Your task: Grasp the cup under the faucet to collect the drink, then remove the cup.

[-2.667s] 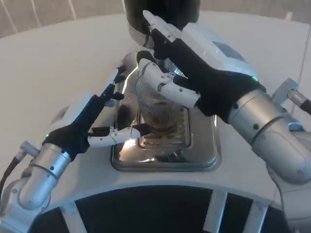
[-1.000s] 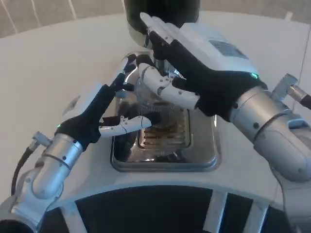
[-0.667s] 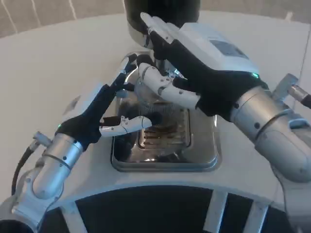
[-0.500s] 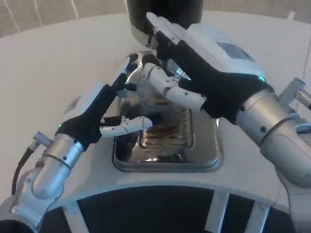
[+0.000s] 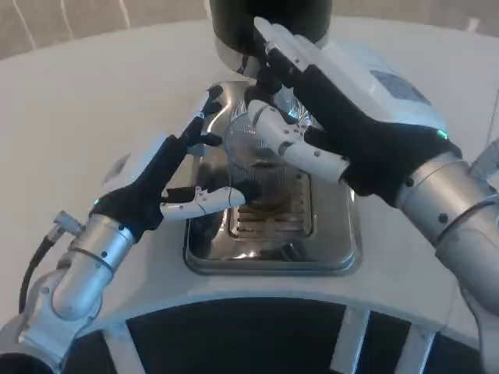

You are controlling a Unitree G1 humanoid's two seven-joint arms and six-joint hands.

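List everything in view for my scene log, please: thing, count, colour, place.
cup: one, clear with brown drink at the bottom, on the grate under the dispenser, between both hands
drip tray: one, shiny silver, table centre, with a slotted grate
dispenser: one, black body above a silver base, behind the tray
table: one, white
left hand: one, white and black, fingers at the cup's left side
right hand: one, white and black, fingers spread open beside the cup
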